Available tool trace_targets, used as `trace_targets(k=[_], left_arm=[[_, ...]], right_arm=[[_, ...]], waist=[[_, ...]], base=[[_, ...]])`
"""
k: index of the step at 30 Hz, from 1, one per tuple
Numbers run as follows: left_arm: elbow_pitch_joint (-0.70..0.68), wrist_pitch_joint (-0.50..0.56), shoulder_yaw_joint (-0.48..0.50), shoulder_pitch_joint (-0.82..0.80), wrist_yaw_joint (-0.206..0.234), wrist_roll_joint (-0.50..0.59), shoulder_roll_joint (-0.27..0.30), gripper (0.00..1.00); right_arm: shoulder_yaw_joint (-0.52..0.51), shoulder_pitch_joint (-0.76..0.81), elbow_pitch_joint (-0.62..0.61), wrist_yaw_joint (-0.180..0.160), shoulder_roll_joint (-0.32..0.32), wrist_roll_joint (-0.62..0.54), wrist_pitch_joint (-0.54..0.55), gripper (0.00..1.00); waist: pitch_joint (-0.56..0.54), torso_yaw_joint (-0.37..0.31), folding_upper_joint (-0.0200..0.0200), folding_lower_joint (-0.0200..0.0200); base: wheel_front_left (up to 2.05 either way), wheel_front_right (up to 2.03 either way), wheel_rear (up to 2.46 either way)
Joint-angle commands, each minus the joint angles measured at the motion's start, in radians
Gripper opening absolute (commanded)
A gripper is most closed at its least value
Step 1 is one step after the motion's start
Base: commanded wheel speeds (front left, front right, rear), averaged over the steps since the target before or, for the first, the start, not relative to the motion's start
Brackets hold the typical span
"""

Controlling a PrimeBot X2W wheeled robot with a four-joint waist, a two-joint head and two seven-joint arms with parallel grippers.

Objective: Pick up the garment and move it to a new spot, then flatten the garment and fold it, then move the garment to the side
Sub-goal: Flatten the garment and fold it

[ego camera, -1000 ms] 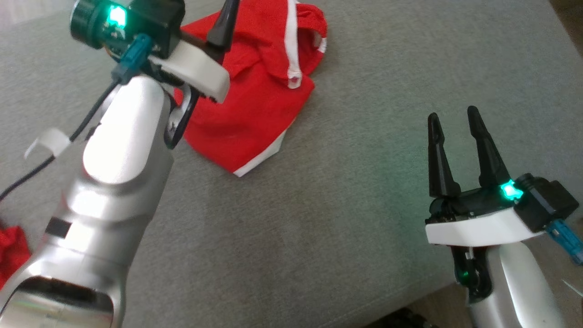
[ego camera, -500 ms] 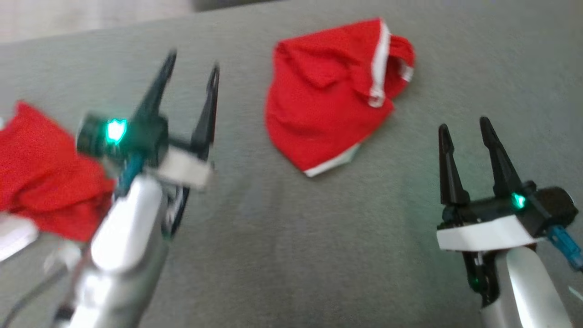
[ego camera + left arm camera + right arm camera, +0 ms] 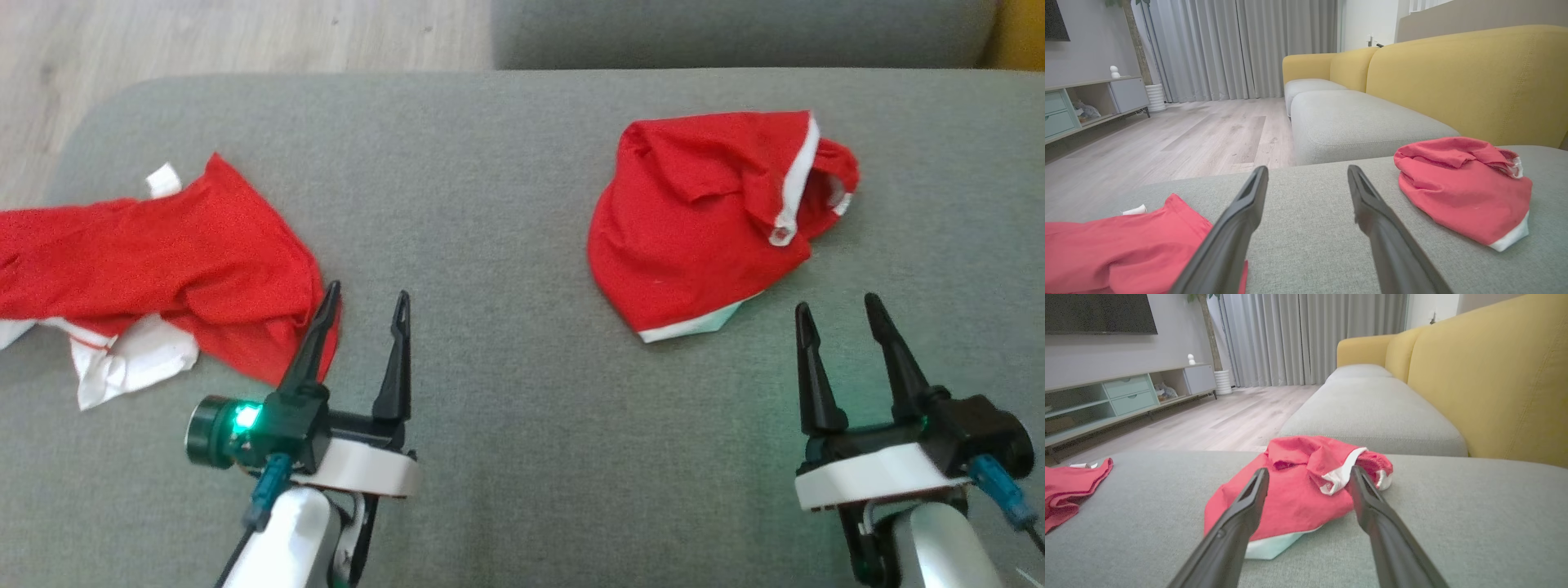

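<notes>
On cushion (image 3: pixel 506 147), your left gripper (image 3: pixel 367 291) had backed off the garment (image 3: pixel 694 245). It and right gripper (image 3: pixel 838 304) gaped empty; fold didn't look done.

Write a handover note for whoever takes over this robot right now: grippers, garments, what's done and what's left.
Left gripper: open, empty, at the near edge of the rumpled red garment; I cannot tell whether it touches it.
Right gripper: open, empty, just short of the bundled red garment.
Both garments lie on the grey cushion, one at each side.
Done: no fold yet; the right one looks crumpled.
Left: each one likely needs picking up, flattening, folding and moving aside.
</notes>
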Motion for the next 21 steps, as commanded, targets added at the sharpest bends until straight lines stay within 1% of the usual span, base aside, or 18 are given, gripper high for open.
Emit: trace_targets(k=[1, 4, 8, 14, 18, 21], left_arm=[[-0.038, -0.009, 0.037, -0.039, 0.002, 0.012, 0.002, 1.00], [-0.052, -0.009, 0.037, -0.055, -0.007, 0.025, -0.020, 1.00], [-0.046, -0.009, 0.038, -0.075, -0.020, 0.037, -0.033, 1.00], [-0.030, -0.009, 0.055, -0.094, -0.032, 0.043, -0.047, 1.00], [-0.029, -0.009, 0.062, -0.101, -0.038, 0.051, -0.056, 1.00], [-0.025, -0.009, 0.065, -0.107, -0.043, 0.057, -0.061, 1.00]], right_arm=[[0.022, -0.026, -0.016, -0.001, -0.004, 0.000, -0.006, 1.00], [-0.013, -0.082, 0.056, -0.001, -0.004, -0.017, -0.006, 1.00], [-0.047, -0.179, 0.192, -0.001, -0.004, -0.009, -0.006, 1.00], [-0.099, -0.308, 0.383, -0.001, -0.004, -0.068, -0.006, 1.00], [-0.119, -0.366, 0.457, -0.001, -0.004, -0.068, -0.006, 1.00], [-0.102, -0.396, 0.499, -0.001, -0.004, -0.061, -0.006, 1.00]], waist=[[0.011, 0.012, -0.0001, 0.0003], [0.051, 0.029, -0.0001, 0.0003], [0.089, 0.046, -0.0001, 0.0003], [0.125, 0.066, -0.0001, 0.0003], [0.140, 0.071, -0.0001, 0.0003], [0.147, 0.071, -0.0001, 0.0003]], base=[[0.00, 0.00, 0.00], [0.00, 0.00, 0.00], [0.00, 0.00, 0.00], [0.00, 0.00, 0.00], [0.00, 0.00, 0.00], [0.00, 0.00, 0.00]])
